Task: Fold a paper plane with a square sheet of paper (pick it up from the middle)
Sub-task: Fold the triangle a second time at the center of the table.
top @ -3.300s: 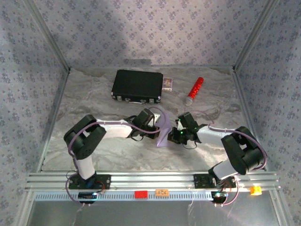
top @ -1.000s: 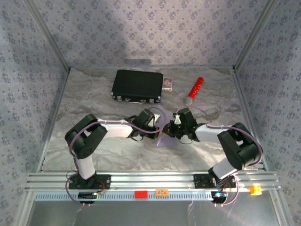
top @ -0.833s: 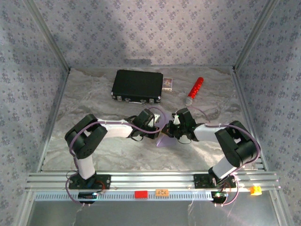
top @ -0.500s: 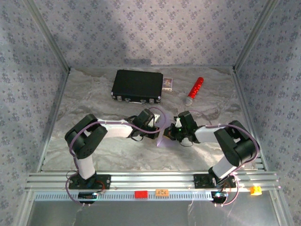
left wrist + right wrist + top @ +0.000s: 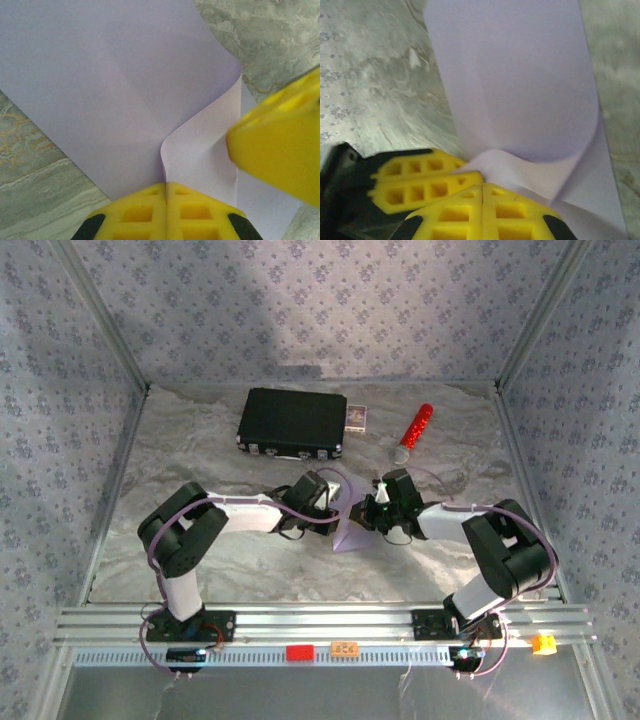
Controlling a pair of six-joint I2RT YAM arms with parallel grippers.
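Closing in over the past few seconds, the right pincer point(image 5: 482, 192) had swung leftward from its stand-off position to meet the sheet point(image 5: 100, 75) at mid-surface, while the left pincer point(image 5: 166, 189) kept its place beside it. Both pincers were clamped fully shut on the pale lilac paper, fingertips pressed together with the paper nipped between them. They sat just beside each other, the left one's yellow fingers showing at the lower left of the right wrist view. The sheet lay between the two arms on the marbled surface point(image 5: 200, 460), on the near side of the black case point(image 5: 292, 423) and well apart from it. Part of it curled over in a soft, uncreased bend at the grip, and the rest spread away flat. No sharp crease was visible, which suggested an early stage of the job, apparently the first fold, with the paper being doubled over rather than yet shaped into a plane. The next move would likely call for bringing the curled half squarely onto the other so that the edges matched, then pressing along the bend to set the crease. With so thin a sheet held at two close points, any uneven pull risked a skewed fold or a tear.
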